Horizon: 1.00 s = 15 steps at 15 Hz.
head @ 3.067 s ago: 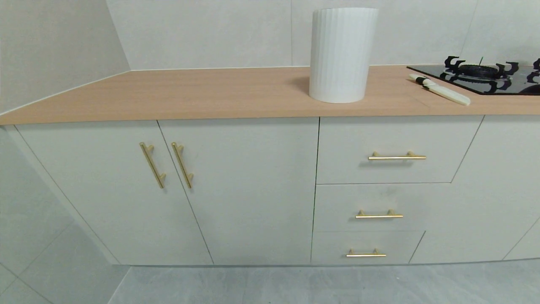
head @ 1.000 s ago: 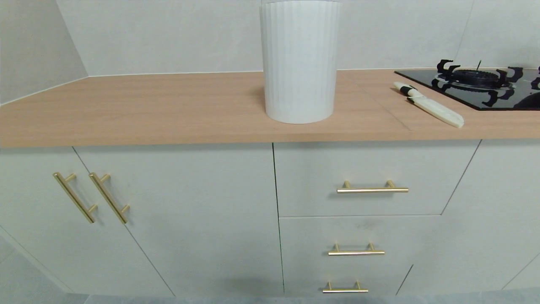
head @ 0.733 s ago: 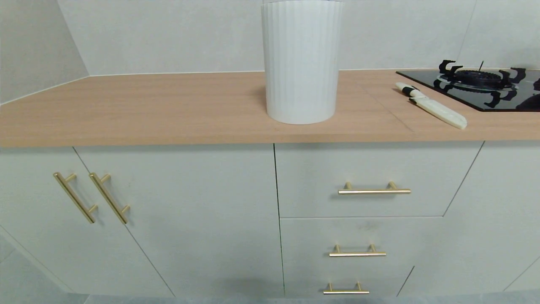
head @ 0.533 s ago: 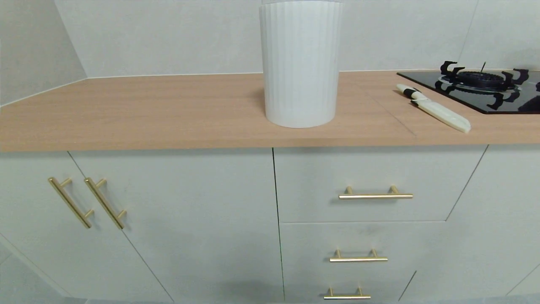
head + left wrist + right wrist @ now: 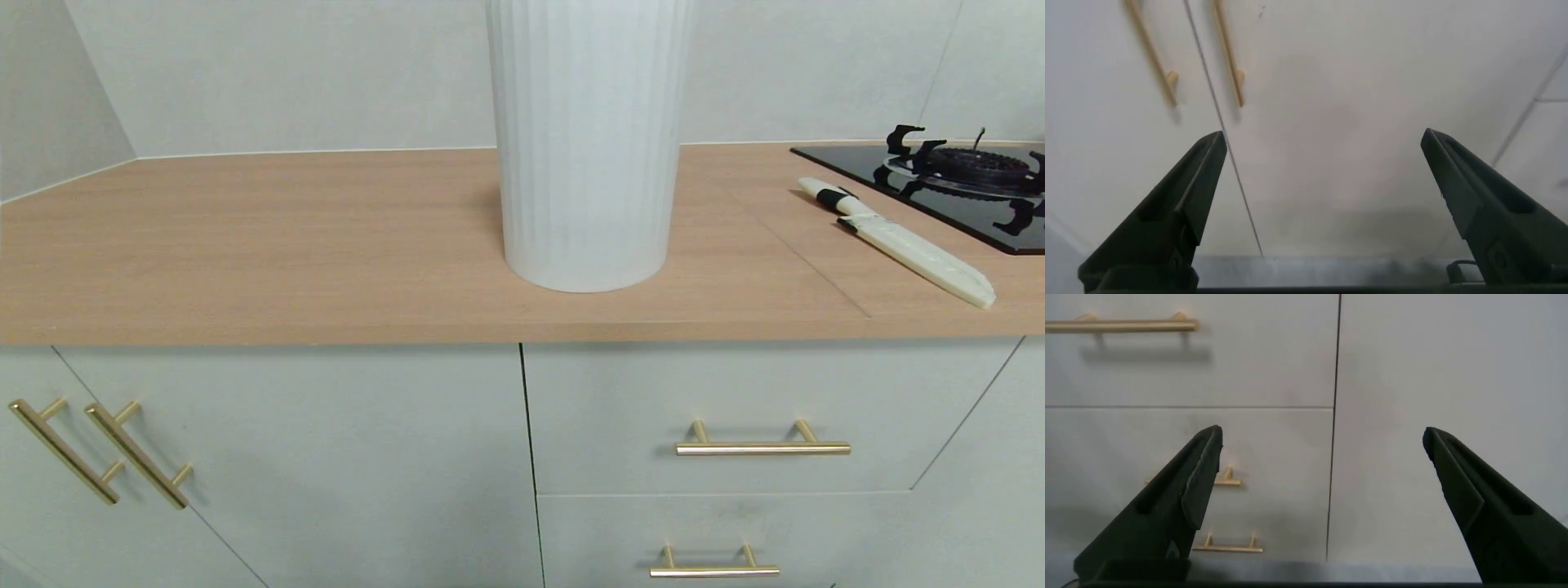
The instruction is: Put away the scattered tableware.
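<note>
L gripper [image 5: 1320, 137] spread wide, empty, low before cupboard doors [image 5: 1315, 98]. Ribbed white holder [image 5: 588, 163] upright mid-counter [image 5: 245, 245]. Knife [image 5: 898, 249] lies flat right of it, just beside hob [image 5: 963, 184]. R gripper [image 5: 1320, 433] wide, empty, facing 3 drawer fronts [image 5: 1192, 376]. Step, prob.: reach knife. Use R arm from above, pinch across black-banded end, keep clear of hob.

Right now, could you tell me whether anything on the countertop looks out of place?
A white knife lies loose and askew on the wooden countertop, between the ribbed white container and the gas hob. Nothing looks spilled or damaged.
</note>
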Motion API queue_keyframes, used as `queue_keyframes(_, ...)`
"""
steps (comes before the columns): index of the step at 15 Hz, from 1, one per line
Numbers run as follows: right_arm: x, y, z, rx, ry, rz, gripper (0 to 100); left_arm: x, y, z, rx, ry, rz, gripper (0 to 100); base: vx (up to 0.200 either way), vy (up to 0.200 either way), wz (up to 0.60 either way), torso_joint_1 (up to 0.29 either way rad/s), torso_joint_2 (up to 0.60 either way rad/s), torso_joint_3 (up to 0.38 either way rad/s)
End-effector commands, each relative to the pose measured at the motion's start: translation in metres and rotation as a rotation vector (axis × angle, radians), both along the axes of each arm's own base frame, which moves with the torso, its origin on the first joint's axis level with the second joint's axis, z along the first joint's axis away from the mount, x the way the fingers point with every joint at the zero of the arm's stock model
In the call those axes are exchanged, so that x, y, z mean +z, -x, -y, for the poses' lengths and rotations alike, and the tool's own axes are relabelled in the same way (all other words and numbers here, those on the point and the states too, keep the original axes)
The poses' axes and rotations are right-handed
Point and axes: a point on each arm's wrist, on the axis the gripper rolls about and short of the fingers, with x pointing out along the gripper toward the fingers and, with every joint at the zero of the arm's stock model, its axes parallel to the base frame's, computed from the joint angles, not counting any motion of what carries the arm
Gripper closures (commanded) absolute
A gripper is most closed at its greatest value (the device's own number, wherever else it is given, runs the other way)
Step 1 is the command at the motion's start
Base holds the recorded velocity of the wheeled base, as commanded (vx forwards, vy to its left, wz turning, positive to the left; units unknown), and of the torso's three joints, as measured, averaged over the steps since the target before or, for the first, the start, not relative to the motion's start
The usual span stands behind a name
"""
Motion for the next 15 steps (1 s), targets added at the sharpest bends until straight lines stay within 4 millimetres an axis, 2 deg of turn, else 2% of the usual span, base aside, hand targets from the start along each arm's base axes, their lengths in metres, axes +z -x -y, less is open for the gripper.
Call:
queue_keyframes(1,0.0001,-0.0001,0.0000,0.000,0.000,-0.001,0,0.0000,0.0000,0.0000,0.001,0.000,0.000,0,0.000,0.000,0.00,0.000,0.00,0.000)
queue_keyframes(11,0.0001,-0.0001,0.0000,0.000,0.000,-0.001,0,0.0000,0.0000,0.0000,0.001,0.001,0.000,0,0.000,0.000,0.00,0.000,0.00,0.000)
queue_keyframes(15,0.0001,-0.0001,0.0000,0.001,0.000,-0.001,0,0.0000,0.0000,0.0000,0.001,0.000,0.000,0,0.000,0.000,0.00,0.073,-0.21,-0.224)
